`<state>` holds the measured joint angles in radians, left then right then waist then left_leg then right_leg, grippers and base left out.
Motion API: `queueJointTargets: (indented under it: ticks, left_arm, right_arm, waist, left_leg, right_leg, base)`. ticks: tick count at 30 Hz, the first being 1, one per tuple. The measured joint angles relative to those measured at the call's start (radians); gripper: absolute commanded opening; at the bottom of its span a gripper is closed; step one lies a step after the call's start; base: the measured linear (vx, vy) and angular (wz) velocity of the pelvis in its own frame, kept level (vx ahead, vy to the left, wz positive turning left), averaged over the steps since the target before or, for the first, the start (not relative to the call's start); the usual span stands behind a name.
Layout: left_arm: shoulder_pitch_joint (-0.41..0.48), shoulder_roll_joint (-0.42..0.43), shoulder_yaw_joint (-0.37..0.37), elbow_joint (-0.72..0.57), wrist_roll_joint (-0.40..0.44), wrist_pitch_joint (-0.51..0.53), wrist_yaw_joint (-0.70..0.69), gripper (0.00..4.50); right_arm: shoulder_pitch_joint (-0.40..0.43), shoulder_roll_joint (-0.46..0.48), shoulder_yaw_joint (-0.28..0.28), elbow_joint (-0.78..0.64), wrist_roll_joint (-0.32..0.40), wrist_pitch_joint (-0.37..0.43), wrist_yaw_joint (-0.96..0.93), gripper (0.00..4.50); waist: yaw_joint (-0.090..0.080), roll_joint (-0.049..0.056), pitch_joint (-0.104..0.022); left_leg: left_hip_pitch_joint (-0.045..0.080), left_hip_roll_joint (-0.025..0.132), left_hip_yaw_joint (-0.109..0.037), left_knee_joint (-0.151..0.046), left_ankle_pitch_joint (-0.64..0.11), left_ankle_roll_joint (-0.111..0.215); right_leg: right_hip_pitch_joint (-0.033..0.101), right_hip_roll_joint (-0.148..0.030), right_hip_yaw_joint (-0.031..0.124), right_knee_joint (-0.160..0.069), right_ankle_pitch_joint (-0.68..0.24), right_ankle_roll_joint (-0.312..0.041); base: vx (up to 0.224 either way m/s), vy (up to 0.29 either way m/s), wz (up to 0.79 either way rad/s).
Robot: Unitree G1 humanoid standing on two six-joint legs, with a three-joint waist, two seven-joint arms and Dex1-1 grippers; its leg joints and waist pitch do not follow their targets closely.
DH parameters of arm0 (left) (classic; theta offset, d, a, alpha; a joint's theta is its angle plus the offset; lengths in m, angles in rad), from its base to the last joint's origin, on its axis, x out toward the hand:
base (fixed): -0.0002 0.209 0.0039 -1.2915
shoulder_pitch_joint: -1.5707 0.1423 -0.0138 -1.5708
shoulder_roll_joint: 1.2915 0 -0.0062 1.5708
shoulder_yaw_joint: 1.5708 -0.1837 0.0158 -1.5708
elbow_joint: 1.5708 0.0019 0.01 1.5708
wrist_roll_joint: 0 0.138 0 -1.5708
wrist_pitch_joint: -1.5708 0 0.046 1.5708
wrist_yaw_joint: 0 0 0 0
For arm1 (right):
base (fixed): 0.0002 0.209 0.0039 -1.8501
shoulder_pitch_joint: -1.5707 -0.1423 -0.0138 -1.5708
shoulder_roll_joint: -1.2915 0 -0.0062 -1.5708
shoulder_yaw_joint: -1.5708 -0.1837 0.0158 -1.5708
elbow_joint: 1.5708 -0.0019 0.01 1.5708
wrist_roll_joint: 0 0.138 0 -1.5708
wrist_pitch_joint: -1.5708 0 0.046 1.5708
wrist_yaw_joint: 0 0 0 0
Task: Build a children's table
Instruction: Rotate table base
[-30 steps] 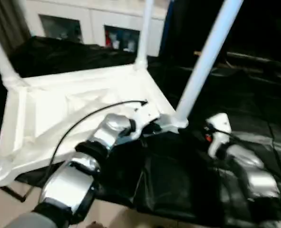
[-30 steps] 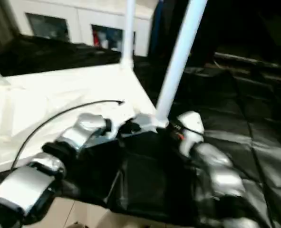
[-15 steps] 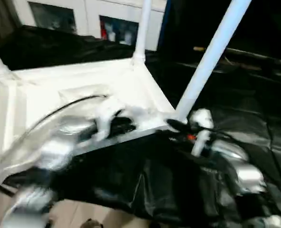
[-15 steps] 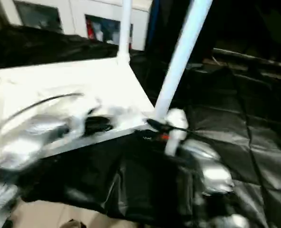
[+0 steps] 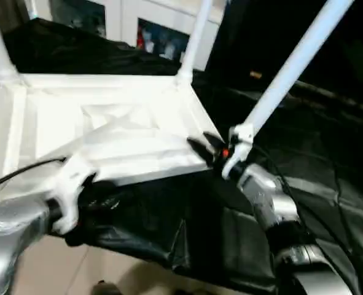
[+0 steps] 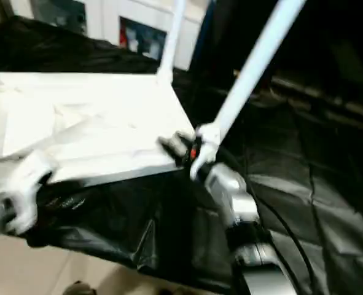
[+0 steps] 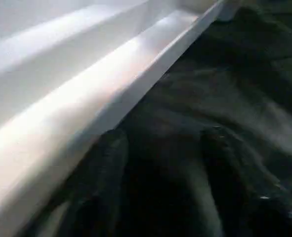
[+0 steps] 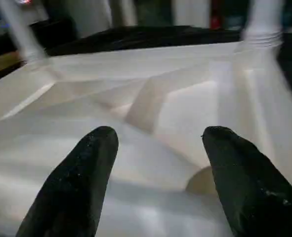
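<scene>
The table top (image 5: 107,132) is lying upside down on the black cloth (image 5: 328,178), ribbed underside up, with four legs (image 5: 295,64) sticking up out of its corner sockets. The right gripper (image 5: 206,147) sits right at the near corner where the closest leg goes in, its two black fingers (image 8: 81,182) spread apart with nothing between them, and the ribbed underside stretches out just beyond the tips. From that wrist cam you can see two more legs (image 8: 264,19) standing at the far corners past the fingers. The left gripper (image 7: 160,187) hangs low by the top's near edge, over the cloth; its fingers (image 7: 104,187) stand apart too, not on anything, with the white rim running just beside one of them. In the head view its white wrist (image 5: 67,190) shows just below that edge, with a black cable (image 5: 21,172) trailing off it. Behind the table there's a white cabinet (image 5: 150,18) with glass doors.
</scene>
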<state>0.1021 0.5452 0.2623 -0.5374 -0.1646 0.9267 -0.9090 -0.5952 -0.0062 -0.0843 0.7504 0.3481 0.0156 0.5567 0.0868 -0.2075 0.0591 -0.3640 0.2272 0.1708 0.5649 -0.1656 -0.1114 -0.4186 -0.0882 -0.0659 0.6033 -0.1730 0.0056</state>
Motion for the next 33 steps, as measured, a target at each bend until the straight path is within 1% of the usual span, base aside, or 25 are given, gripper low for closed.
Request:
queueJointTargets:
  ticks: [2, 3, 4, 5, 6, 7, 8, 10, 11, 12, 13, 14, 17, 20, 22, 24, 25, 27, 29, 33]
  left_arm:
    - [0.048, 0.012, 0.064, -0.033, -0.005, 0.034, 0.008, 2.98]
    - [0.060, 0.017, 0.084, -0.039, -0.007, 0.044, 0.011, 3.10]
    - [0.068, 0.023, 0.098, -0.043, -0.007, 0.051, 0.013, 3.13]
    - [0.097, 0.032, 0.128, -0.069, -0.017, 0.065, 0.016, 3.16]
    - [0.111, 0.036, 0.143, -0.084, -0.022, 0.074, 0.017, 3.45]
    - [0.126, 0.038, 0.162, -0.096, -0.029, 0.080, 0.017, 3.45]
    - [0.147, 0.041, 0.187, -0.109, -0.038, 0.086, 0.016, 3.56]
    - [0.173, 0.053, 0.219, -0.118, -0.041, 0.094, 0.009, 3.57]
    - [0.197, 0.069, 0.248, -0.122, -0.053, 0.098, -0.001, 3.57]
    - [0.213, 0.077, 0.268, -0.127, -0.060, 0.100, -0.007, 3.64]
    - [0.237, 0.087, 0.292, -0.138, -0.068, 0.108, -0.022, 3.84]
    - [0.263, 0.100, 0.313, -0.153, -0.080, 0.119, -0.040, 3.95]
    - [0.312, 0.116, 0.356, -0.185, -0.107, 0.138, -0.065, 4.11]
    - [0.347, 0.126, 0.372, -0.198, -0.126, 0.141, -0.081, 4.36]
    - [0.346, 0.132, 0.378, -0.196, -0.133, 0.136, -0.081, 4.44]
    - [0.324, 0.137, 0.385, -0.192, -0.137, 0.125, -0.078, 4.48]
    - [0.293, 0.137, 0.388, -0.183, -0.140, 0.114, -0.072, 4.48]
    - [0.228, 0.137, 0.401, -0.175, -0.154, 0.080, -0.061, 4.48]
    - [0.155, 0.130, 0.420, -0.173, -0.199, 0.066, -0.059, 4.48]
    - [0.067, 0.103, 0.438, -0.174, -0.302, 0.069, -0.059, 4.48]
  right_arm:
    - [-0.063, 0.007, -0.045, 0.101, 0.012, -0.031, -0.066, 3.10]
    - [-0.077, 0.008, -0.057, 0.125, 0.016, -0.042, -0.081, 3.10]
    - [-0.085, 0.009, -0.067, 0.139, 0.017, -0.051, -0.094, 3.10]
    - [-0.113, 0.019, -0.086, 0.184, 0.018, -0.068, -0.121, 3.10]
    - [-0.128, 0.021, -0.102, 0.210, 0.024, -0.077, -0.142, 3.10]
    - [-0.144, 0.022, -0.116, 0.235, 0.033, -0.087, -0.162, 3.10]
    - [-0.164, 0.022, -0.140, 0.270, 0.043, -0.100, -0.193, 3.10]
    - [-0.185, 0.013, -0.167, 0.307, 0.053, -0.115, -0.233, 3.10]
    - [-0.203, 0.007, -0.183, 0.341, 0.054, -0.131, -0.261, 3.10]
    - [-0.210, -0.004, -0.187, 0.360, 0.054, -0.141, -0.276, 3.10]
    - [-0.219, -0.015, -0.190, 0.381, 0.053, -0.152, -0.292, 3.10]
    - [-0.225, -0.031, -0.198, 0.401, 0.052, -0.160, -0.307, 3.10]
    - [-0.238, -0.060, -0.224, 0.442, 0.050, -0.182, -0.338, 3.10]
    - [-0.248, -0.094, -0.244, 0.475, 0.048, -0.195, -0.364, 3.10]
    - [-0.252, -0.118, -0.258, 0.484, 0.048, -0.204, -0.378, 3.10]
    - [-0.257, -0.143, -0.265, 0.488, 0.048, -0.218, -0.388, 3.10]
    - [-0.259, -0.155, -0.266, 0.491, 0.048, -0.221, -0.393, 3.10]
    - [-0.262, -0.173, -0.270, 0.492, 0.048, -0.225, -0.397, 3.10]
    - [-0.262, -0.189, -0.273, 0.498, 0.045, -0.226, -0.398, 3.10]
    - [-0.259, -0.221, -0.279, 0.512, 0.030, -0.226, -0.382, 3.10]
  waist:
    - [0.001, -0.009, 0.000]
    - [0.003, -0.011, 0.000]
    - [0.006, -0.012, -0.001]
    - [0.003, -0.012, -0.001]
    - [0.005, -0.012, -0.001]
    - [0.006, -0.013, -0.001]
    - [0.008, -0.014, -0.002]
    - [0.014, -0.016, -0.002]
    - [0.016, -0.017, -0.002]
    - [0.020, -0.017, -0.003]
    - [0.023, -0.017, -0.003]
    - [0.030, -0.017, -0.003]
    - [0.037, -0.017, -0.003]
    - [0.043, -0.016, -0.002]
    - [0.050, -0.016, -0.002]
    - [0.053, -0.016, -0.002]
    - [0.056, -0.016, -0.002]
    - [0.057, -0.016, -0.002]
    - [0.057, -0.016, -0.002]
    - [0.056, -0.011, 0.000]
  left_leg:
    - [-0.001, 0.000, -0.001, 0.003, 0.000, 0.000]
    - [-0.001, 0.000, -0.002, 0.004, 0.000, 0.000]
    - [-0.002, 0.000, -0.002, 0.005, 0.000, 0.000]
    - [-0.002, 0.000, -0.002, 0.006, 0.000, 0.000]
    - [-0.002, 0.000, -0.002, 0.007, 0.000, 0.000]
    - [-0.003, 0.000, -0.002, 0.007, 0.000, 0.000]
    - [-0.003, 0.000, -0.002, 0.007, 0.000, 0.000]
    - [-0.003, 0.000, -0.003, 0.008, 0.000, 0.000]
    - [-0.004, 0.000, -0.004, 0.008, 0.000, 0.000]
    - [-0.004, 0.000, -0.004, 0.008, 0.000, 0.000]
    - [-0.004, 0.000, -0.004, 0.009, 0.000, 0.000]
    - [-0.005, 0.000, -0.004, 0.010, 0.000, 0.000]
    - [-0.006, 0.000, -0.004, 0.011, 0.000, 0.000]
    - [-0.006, 0.000, -0.004, 0.013, 0.000, 0.000]
    - [-0.007, 0.000, -0.004, 0.013, 0.000, 0.000]
    - [-0.006, 0.000, -0.005, 0.013, 0.000, 0.000]
    - [-0.007, 0.000, -0.005, 0.013, 0.000, 0.000]
    - [-0.006, 0.000, -0.005, 0.014, 0.000, 0.000]
    - [-0.006, 0.000, -0.006, 0.016, 0.000, 0.000]
    - [-0.008, 0.000, -0.008, 0.024, 0.000, 0.000]
  right_leg:
    - [-0.001, 0.000, 0.000, 0.004, 0.000, 0.000]
    - [0.000, 0.001, 0.000, 0.004, -0.001, 0.001]
    - [0.000, 0.000, 0.000, 0.004, -0.001, 0.001]
    - [0.000, 0.000, 0.002, 0.005, -0.001, 0.001]
    - [0.000, 0.000, 0.002, 0.005, -0.001, 0.001]
    - [0.001, 0.000, 0.002, 0.005, -0.001, 0.001]
    - [0.001, 0.000, 0.002, 0.006, -0.001, 0.001]
    - [0.001, 0.000, 0.002, 0.007, -0.001, 0.002]
    - [0.001, 0.000, 0.001, 0.007, -0.001, 0.002]
    - [0.001, 0.000, 0.002, 0.007, -0.001, 0.002]
    - [0.002, 0.000, 0.002, 0.007, -0.001, 0.002]
    - [0.002, 0.000, 0.002, 0.007, -0.002, 0.003]
    - [0.005, 0.000, 0.003, 0.008, -0.003, 0.005]
    - [0.006, 0.000, 0.003, 0.007, -0.003, 0.005]
    - [0.006, 0.000, 0.003, 0.008, -0.003, 0.005]
    - [0.006, 0.000, 0.003, 0.008, -0.003, 0.005]
    - [0.006, 0.000, 0.003, 0.008, -0.003, 0.005]
    - [0.008, 0.000, 0.003, 0.010, -0.003, 0.005]
    - [0.009, 0.000, 0.003, 0.011, -0.003, 0.005]
    - [0.009, 0.000, 0.003, 0.014, -0.003, 0.005]
  base:
    - [0.000, 0.000, 0.00]
    - [0.000, 0.000, 0.00]
    - [0.000, 0.000, 0.00]
    - [0.000, 0.000, 0.00]
    - [0.000, 0.000, 0.00]
    - [0.000, 0.000, 0.00]
    - [0.000, 0.000, 0.00]
    - [0.000, 0.000, 0.00]
    - [0.000, 0.000, 0.00]
    - [0.000, 0.000, 0.00]
    - [0.000, 0.000, 0.00]
    - [0.000, 0.000, 0.00]
    - [0.000, 0.000, 0.00]
    - [0.000, 0.000, 0.00]
    - [0.000, 0.000, 0.00]
    - [0.000, 0.000, 0.00]
    - [0.000, 0.000, 0.00]
    - [0.000, 0.000, 0.00]
    - [0.000, 0.000, 0.00]
    - [0.000, 0.000, 0.00]
